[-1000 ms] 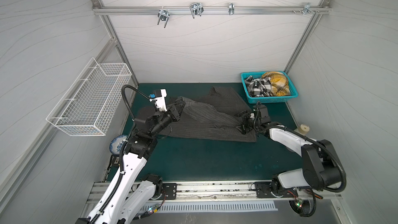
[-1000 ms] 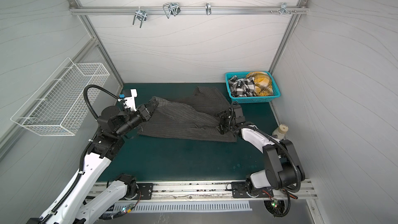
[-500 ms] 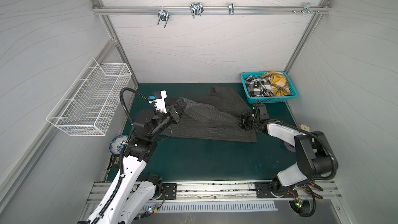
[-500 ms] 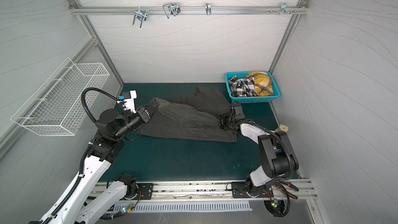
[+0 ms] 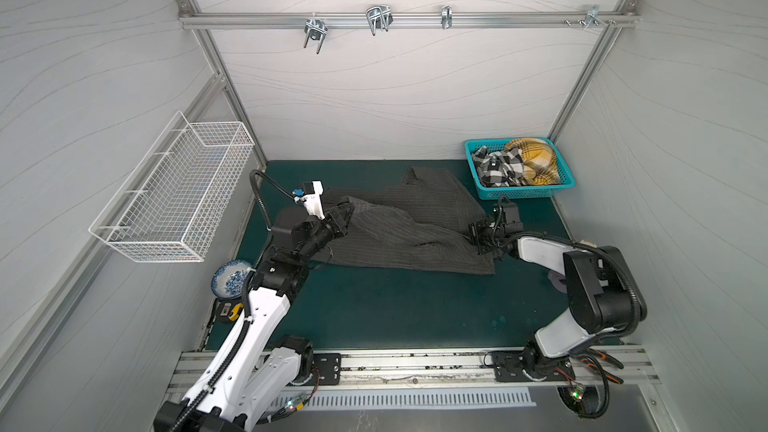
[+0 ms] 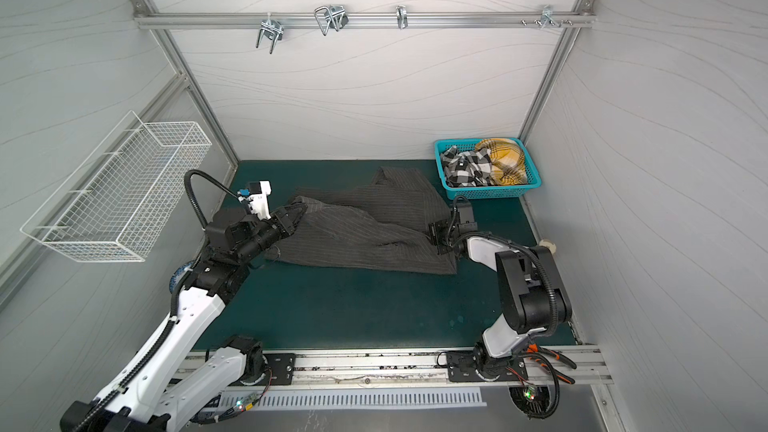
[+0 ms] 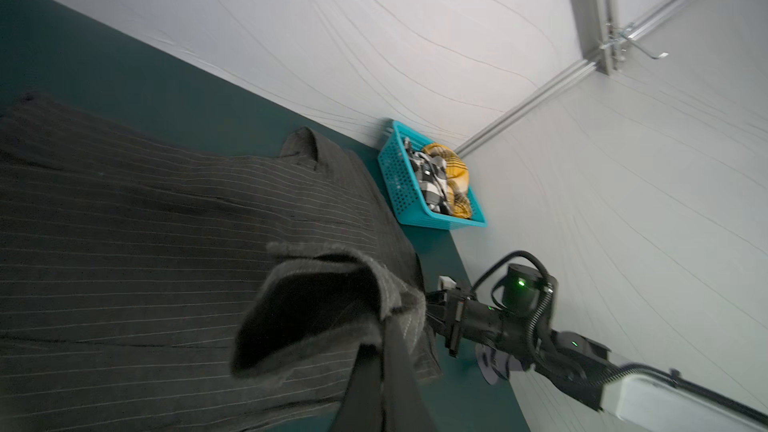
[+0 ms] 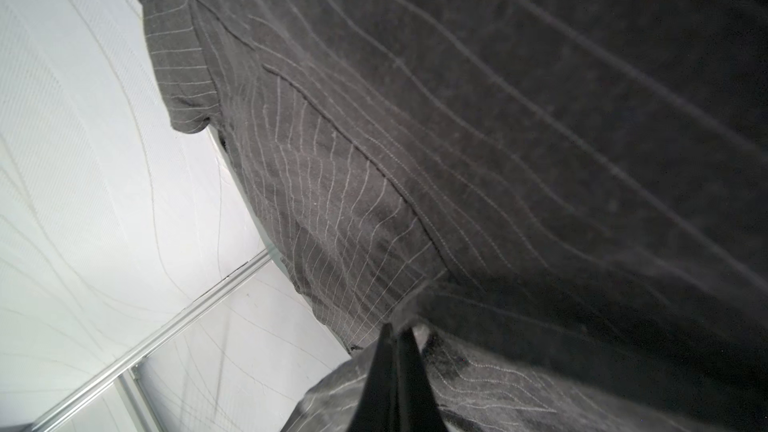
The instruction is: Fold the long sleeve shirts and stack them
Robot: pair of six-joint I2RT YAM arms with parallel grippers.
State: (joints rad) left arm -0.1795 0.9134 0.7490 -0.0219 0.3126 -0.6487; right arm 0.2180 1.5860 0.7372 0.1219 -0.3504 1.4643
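Right pincer [image 5: 477, 238] just clamped onto the pinstriped shirt [image 5: 407, 224] at 3 o'clock. Left pincer [image 5: 344, 214] still pinched its 9 o'clock end, so it looked ready to stretch flat.

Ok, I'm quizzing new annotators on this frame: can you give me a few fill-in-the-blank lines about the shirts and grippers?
1. The left gripper and the right gripper are both ____ on the pinstriped shirt.
2. The checked shirt and the yellow plaid shirt sit in the teal ____.
3. Only ____ shirt lies on the green mat.
Missing words: shut; basket; one.
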